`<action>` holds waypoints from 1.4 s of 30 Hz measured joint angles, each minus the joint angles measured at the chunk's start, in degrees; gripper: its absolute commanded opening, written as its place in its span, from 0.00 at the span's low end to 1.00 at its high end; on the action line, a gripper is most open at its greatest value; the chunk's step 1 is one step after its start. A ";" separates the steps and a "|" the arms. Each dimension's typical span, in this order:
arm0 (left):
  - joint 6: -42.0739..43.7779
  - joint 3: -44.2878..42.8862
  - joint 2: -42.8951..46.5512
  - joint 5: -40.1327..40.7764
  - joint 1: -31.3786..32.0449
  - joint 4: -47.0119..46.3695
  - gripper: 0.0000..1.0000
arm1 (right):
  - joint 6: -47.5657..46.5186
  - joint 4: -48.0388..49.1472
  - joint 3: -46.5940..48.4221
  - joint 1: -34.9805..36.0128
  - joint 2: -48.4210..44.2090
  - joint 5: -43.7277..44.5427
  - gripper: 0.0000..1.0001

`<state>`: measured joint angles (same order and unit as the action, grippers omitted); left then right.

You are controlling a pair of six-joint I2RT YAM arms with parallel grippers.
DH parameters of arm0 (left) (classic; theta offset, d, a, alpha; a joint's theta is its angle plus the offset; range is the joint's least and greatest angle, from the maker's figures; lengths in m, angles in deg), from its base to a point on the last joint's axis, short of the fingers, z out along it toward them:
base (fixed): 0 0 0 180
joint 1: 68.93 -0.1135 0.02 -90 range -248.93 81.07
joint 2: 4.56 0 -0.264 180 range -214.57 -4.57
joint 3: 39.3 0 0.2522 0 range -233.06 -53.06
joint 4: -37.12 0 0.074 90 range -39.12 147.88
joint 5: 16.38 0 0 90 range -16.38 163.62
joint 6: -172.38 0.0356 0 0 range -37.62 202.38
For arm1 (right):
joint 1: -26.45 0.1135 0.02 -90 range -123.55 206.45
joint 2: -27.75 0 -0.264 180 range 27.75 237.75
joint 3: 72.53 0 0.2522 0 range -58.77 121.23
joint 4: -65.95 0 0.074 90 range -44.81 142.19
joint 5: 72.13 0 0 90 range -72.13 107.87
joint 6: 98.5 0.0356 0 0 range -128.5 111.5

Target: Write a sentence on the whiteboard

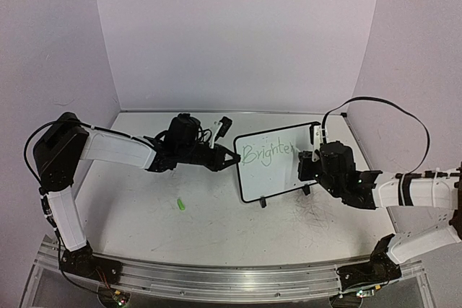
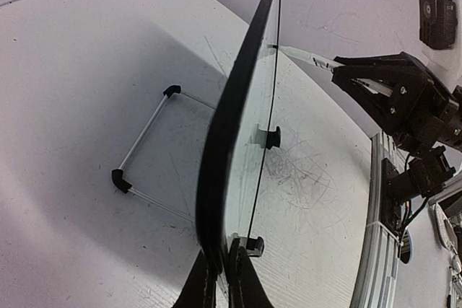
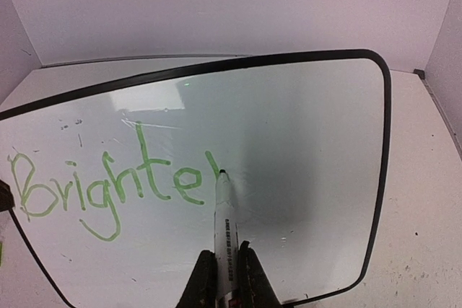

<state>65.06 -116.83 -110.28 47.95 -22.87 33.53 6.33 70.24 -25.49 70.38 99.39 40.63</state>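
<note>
The whiteboard (image 1: 273, 160) stands tilted on its black feet at mid-table. My left gripper (image 1: 229, 158) is shut on its left edge; in the left wrist view the board (image 2: 245, 128) shows edge-on between my fingers (image 2: 204, 290). Light-green writing (image 3: 108, 185) reads "Brighte" plus one fresh stroke, on one line. My right gripper (image 3: 225, 279) is shut on a white marker (image 3: 224, 225) whose tip touches the board (image 3: 303, 142) just right of the last letter. In the top view the right gripper (image 1: 309, 158) sits at the board's right side.
A green marker cap (image 1: 180, 204) lies on the tabletop in front of the left arm. The board's wire stand (image 2: 148, 156) rests behind it. White walls close in the back and sides. The metal rail (image 1: 231, 279) runs along the near edge.
</note>
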 measured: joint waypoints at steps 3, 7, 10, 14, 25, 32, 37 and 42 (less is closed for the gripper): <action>0.00 0.00 0.00 0.00 0.02 0.00 0.00 | 0.00 0.36 0.17 -0.02 0.06 0.58 0.00; 0.00 0.00 0.00 0.00 0.02 0.00 0.00 | 0.00 0.50 0.19 -0.02 0.07 0.94 0.00; 0.04 0.00 0.00 -0.01 0.02 -0.02 0.00 | 0.04 0.15 0.24 -0.02 -0.42 1.01 0.00; 0.41 -0.02 0.02 0.04 0.07 -0.04 0.00 | 0.62 -3.21 -0.72 -0.28 -7.80 1.02 0.00; 0.85 -0.42 0.02 0.04 0.18 0.44 0.00 | 0.66 -8.75 -3.40 -0.76 -21.60 3.23 0.00; 0.89 -0.42 0.02 0.12 0.18 0.44 0.00 | -0.10 -7.26 -4.97 -0.76 -17.99 1.22 0.00; 0.91 -0.42 0.02 0.11 0.20 0.46 0.00 | -0.93 -4.53 -5.58 -0.76 -15.03 -0.10 0.00; 1.06 -0.44 0.02 0.19 0.21 0.55 0.00 | -1.40 -3.28 -6.36 -0.76 -14.38 -1.13 0.00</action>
<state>66.12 -117.26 -110.25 48.14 -22.66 34.08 4.93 66.95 -31.85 69.61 85.01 39.50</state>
